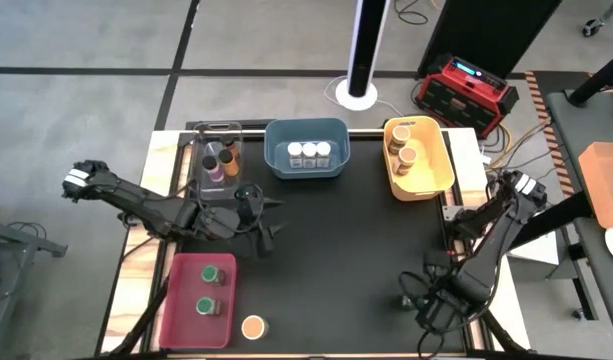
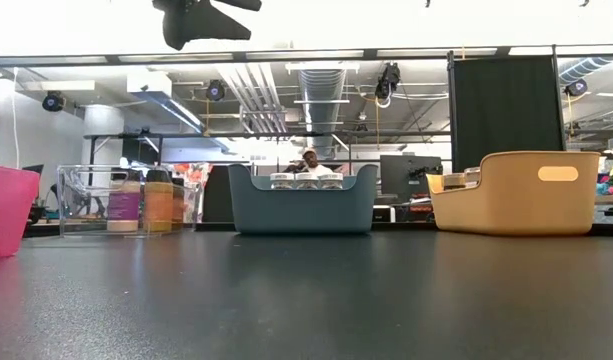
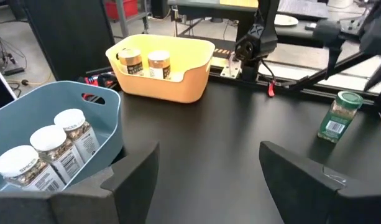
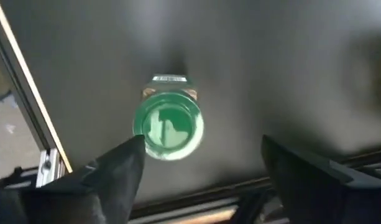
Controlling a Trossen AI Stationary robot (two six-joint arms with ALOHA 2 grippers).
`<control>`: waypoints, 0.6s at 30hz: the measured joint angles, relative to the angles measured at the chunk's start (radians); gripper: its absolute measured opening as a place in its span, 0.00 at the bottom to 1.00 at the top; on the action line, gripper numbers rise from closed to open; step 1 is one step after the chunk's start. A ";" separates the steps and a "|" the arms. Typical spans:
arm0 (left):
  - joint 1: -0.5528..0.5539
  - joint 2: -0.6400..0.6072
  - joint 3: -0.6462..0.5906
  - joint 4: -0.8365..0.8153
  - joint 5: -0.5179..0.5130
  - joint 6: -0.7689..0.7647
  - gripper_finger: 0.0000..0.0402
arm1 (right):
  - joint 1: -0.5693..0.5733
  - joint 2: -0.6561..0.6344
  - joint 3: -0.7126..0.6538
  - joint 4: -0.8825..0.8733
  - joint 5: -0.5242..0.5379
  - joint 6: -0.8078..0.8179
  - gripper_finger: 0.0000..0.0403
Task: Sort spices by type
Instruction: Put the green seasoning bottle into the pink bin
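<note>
- While the right gripper (image 4: 199, 165), lower right in the high view, hangs with jaws spread, the green-lidded jar (image 4: 168, 127) stands free on the table below.
- Left gripper (image 3: 209, 168), centre-left, gapes empty.

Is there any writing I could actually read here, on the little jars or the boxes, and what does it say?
None reads clearly.
White-lidded jars in the blue bin: printed labels, too small to read.
Green-lidded jar standing on the table: green label, blurred.
Tan-lidded jars in the yellow bin: dark labels, unreadable.
Jars in the clear bin: purple and orange labels, too small.
</note>
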 joint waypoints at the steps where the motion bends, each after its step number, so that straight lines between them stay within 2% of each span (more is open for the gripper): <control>1: 0.000 0.000 0.001 0.000 -0.009 -0.003 0.65 | 0.000 0.000 -0.013 0.018 0.000 0.008 0.79; 5: 0.000 0.006 0.001 0.000 -0.014 -0.007 0.65 | 0.000 0.001 -0.064 0.121 -0.012 -0.007 0.85; 9: 0.000 0.016 0.001 -0.001 -0.014 -0.024 0.65 | 0.000 0.002 -0.111 0.205 -0.019 -0.016 0.87; 15: 0.000 0.021 0.001 -0.001 -0.014 -0.031 0.65 | 0.000 0.002 -0.180 0.224 -0.014 -0.005 0.84; 18: 0.000 0.021 0.001 -0.001 -0.014 -0.033 0.65 | -0.001 0.002 -0.218 0.299 -0.011 -0.006 0.79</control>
